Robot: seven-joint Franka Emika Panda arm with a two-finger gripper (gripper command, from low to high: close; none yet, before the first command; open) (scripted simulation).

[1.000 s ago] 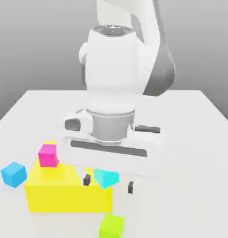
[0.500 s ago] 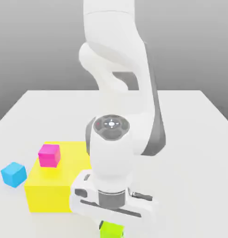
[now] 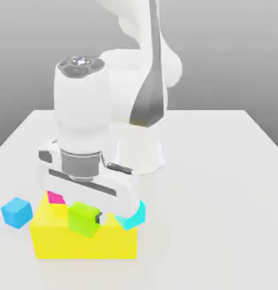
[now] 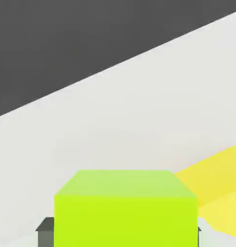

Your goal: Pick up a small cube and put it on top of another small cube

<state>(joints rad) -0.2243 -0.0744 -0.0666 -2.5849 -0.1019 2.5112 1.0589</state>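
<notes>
Lime-green small cube [image 3: 84,218] in gripper [image 3: 85,220] hangs over yellow block [image 3: 79,241] beside cyan cube [image 3: 133,217].

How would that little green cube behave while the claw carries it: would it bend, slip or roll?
The green cube probably stays stiff: its edges look straight between the gripper fingers. Its flat faces suggest it won't roll once set down. Its smooth, plain sides might slip if the squeeze were weak, though it seems to hang steady above the yellow block.

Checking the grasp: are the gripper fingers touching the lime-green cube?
Touching. In the hand view the dark fingers sit flush against both sides of the lime-green cube, no gap.
</notes>
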